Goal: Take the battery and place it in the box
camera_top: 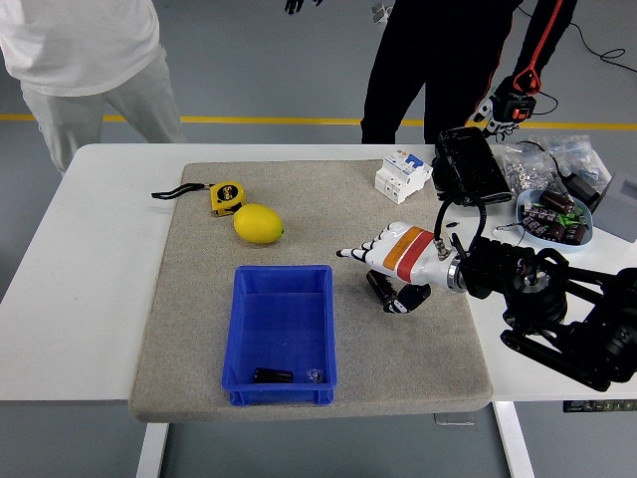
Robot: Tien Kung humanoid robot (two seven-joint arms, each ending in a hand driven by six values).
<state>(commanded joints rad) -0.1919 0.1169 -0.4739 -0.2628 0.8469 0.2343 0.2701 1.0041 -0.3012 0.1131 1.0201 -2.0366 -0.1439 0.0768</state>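
Note:
A small dark battery point(271, 375) lies on the floor of the blue box point(282, 336), near its front wall. My right hand point(391, 267), white with an orange and red band, hovers over the mat to the right of the box, fingers stretched out toward the left and holding nothing. Its thumb hangs below the palm. My left arm does not show.
A lemon point(258, 223) and a yellow tape measure point(226, 197) lie on the grey mat point(199, 299) behind the box. A white breaker point(402, 175), a black case point(471, 165) and a bowl of parts point(553, 216) sit at the back right. Two people stand at the far side.

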